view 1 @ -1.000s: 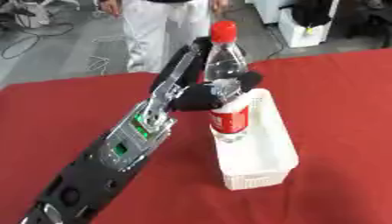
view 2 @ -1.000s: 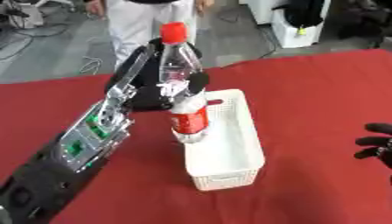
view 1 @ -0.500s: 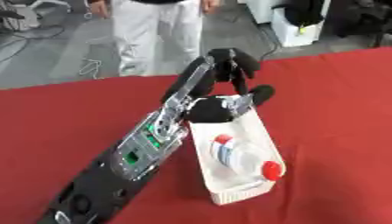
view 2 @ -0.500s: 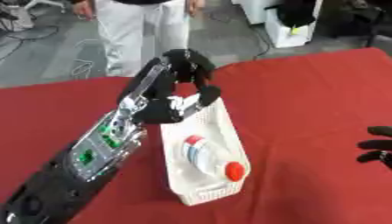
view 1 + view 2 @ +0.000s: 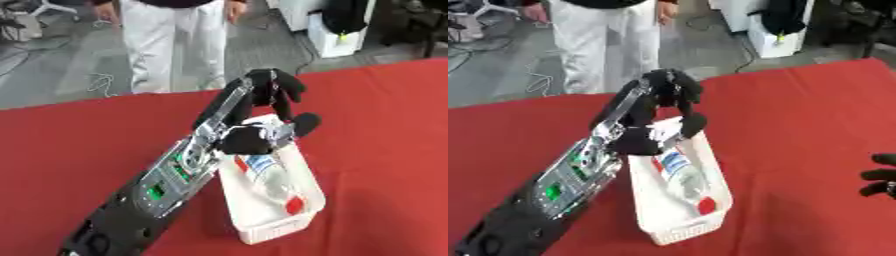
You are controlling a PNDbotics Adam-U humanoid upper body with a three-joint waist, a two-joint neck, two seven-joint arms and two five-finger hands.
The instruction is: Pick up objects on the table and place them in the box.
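Note:
A clear plastic bottle with a red cap and a red-and-white label lies on its side inside the white slotted box on the red table. Its cap points toward the box's near end. My left hand hovers just above the far end of the box, its black fingers curled toward the thumb, holding nothing. My right hand shows only as dark fingertips at the right edge of the right eye view, low over the cloth.
The red tablecloth covers the whole work surface. Beyond the table's far edge a person in white trousers stands on a grey floor, with white cabinets and cables behind.
One second ago my left hand held the bottle upright over the box. It has let go, the bottle now lies in the box, and the hand has come down slightly with its fingers still curled.

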